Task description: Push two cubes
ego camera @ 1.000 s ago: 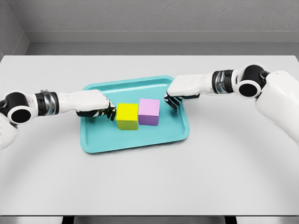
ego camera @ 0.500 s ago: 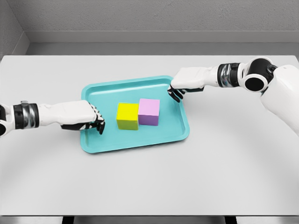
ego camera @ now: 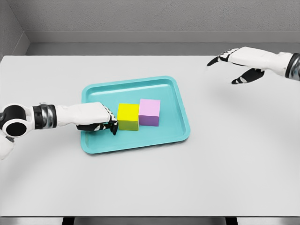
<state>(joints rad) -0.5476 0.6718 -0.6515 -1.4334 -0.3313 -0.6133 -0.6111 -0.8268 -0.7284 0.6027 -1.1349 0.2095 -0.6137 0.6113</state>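
Two cubes side by side, touching, mid teal tray (ego camera: 180, 133) on grey table (ego camera: 234, 164): yellow cube (ego camera: 127, 116) at left, pink cube (ego camera: 149, 112) at right. Left hand (ego camera: 96, 117) over tray's left part, fingers curled, gripping nothing, fingertips against yellow cube's left face. Right hand (ego camera: 239, 60) raised at upper right, well apart from tray, fingers spread, empty.

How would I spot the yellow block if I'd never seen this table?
Find the teal tray in the middle of the grey table. Two blocks sit side by side in it; the yellow cube is the one nearest the left hand, unlike its pink cube neighbour.
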